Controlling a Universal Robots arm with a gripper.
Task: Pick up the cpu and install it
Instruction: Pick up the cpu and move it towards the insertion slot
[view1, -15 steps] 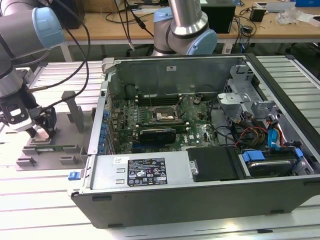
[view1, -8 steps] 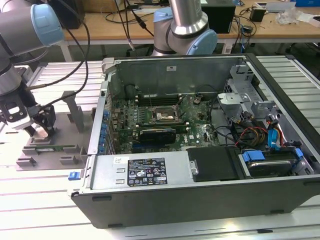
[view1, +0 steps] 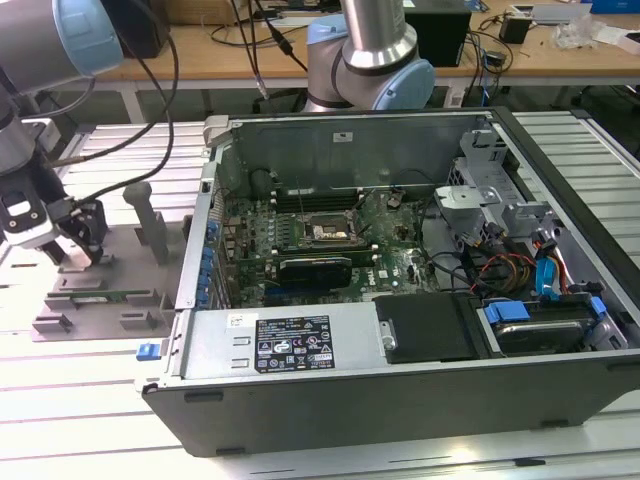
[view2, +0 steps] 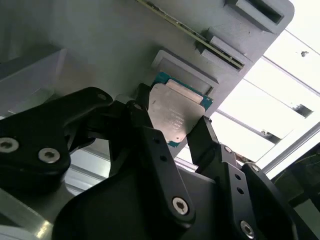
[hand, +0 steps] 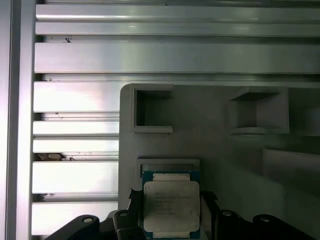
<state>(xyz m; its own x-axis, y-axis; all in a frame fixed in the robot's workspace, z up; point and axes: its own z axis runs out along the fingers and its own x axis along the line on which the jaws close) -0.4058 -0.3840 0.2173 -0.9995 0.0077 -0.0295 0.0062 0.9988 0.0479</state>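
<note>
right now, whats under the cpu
The grey fixture plate and the rim of its square pocket show past the cpu, held by the gripper. The pocket floor beneath is covered.

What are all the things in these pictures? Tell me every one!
computer case: one, dark grey, open, middle of the exterior view.
motherboard: one, green, inside the case.
cpu socket: one, dark with metal frame, on the motherboard.
cables: several, blue and orange, in the case at the exterior view's right.
table: one, silver slats, under everything.
tray: one, grey, on the table at the exterior view's left.
memory stick: one, thin green, on the tray.
cpu: one, silver top, green edge, held just off its tray pocket.
robot arm: one, silver and blue, reaching over the tray.
pincer: one, black, shut on the cpu.
</note>
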